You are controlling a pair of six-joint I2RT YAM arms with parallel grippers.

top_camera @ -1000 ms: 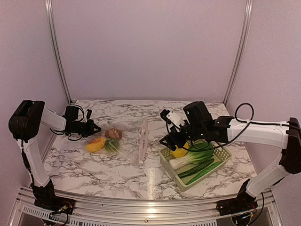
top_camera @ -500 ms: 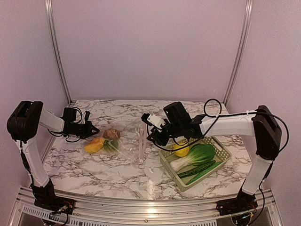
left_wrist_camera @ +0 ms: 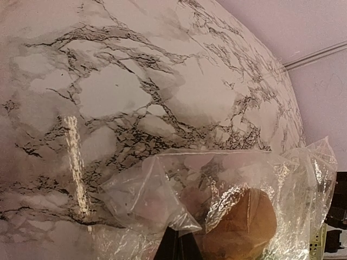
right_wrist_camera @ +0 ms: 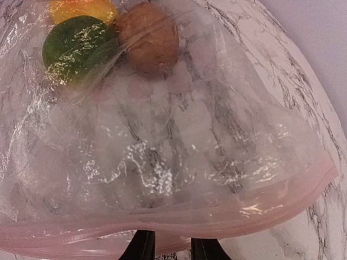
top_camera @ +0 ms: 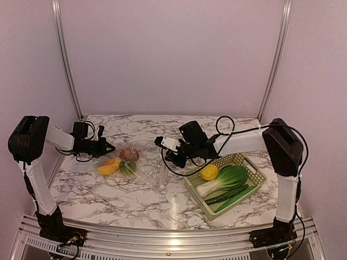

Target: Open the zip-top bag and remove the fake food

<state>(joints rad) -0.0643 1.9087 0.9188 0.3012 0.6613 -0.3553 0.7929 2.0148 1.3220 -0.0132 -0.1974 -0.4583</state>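
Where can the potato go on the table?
Bare table lies in front of the zip-top bag, toward the near edge, and behind it by the back wall. It's crowded between the bag and the basket, where the right hand sits.

A white marble-patterned table (top_camera: 108, 195), veined in grey and black, is spreading across the bottom of the enclosure. Pale lilac walls are closing it in: a back wall (top_camera: 173, 54), a left wall (top_camera: 24, 65) and a right wall (top_camera: 322, 70). A left metal post (top_camera: 65, 59) and a right metal post (top_camera: 277, 59) are rising at a slant along the rear corners. A ribbed aluminium rail (top_camera: 162, 241) is bordering the table's near edge. Light from above is glaring off the glossy tabletop in a bright streak (top_camera: 174, 205), and a similar pale streak is showing in the left wrist view.
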